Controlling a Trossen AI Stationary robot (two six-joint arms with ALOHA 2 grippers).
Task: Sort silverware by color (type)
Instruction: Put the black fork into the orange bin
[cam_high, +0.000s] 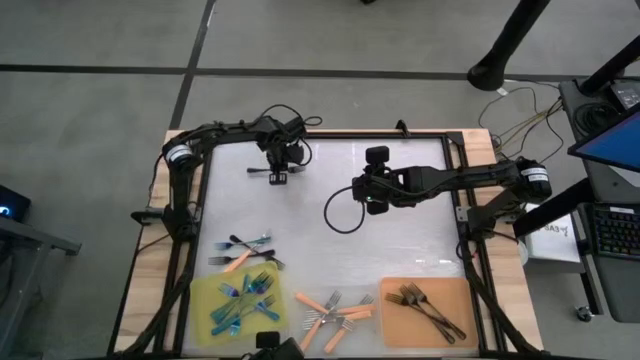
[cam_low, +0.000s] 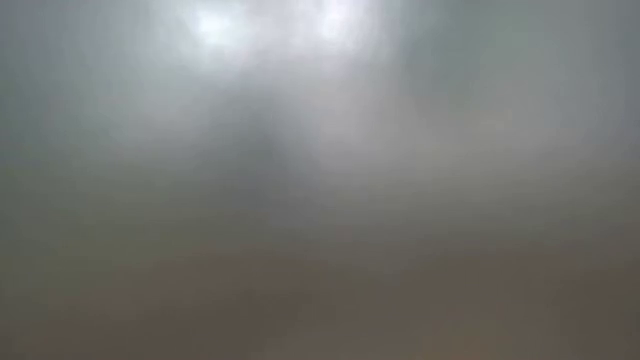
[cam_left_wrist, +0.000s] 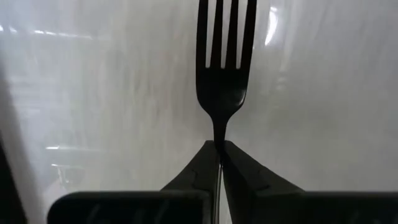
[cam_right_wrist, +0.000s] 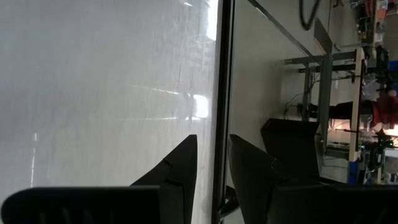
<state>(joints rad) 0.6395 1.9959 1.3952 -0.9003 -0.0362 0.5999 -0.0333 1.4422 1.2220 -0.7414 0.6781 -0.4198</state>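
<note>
Left gripper (cam_left_wrist: 220, 149) clamped on slim dark grey-black metal fork (cam_left_wrist: 224, 68) at table's far side | handle in jaws, tines straight ahead | orange tray (cam_high: 432, 312) diagonally opposite, nearer idle, part-open right gripper (cam_high: 371, 203)

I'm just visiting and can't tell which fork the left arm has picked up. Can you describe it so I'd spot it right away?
Start at the white table and look to its far edge, where the left gripper is. The dark fork is pinched between its shut fingers, tines pointing away from the wrist. Unlike the other forks, heaped along the near edge, it is alone.
</note>
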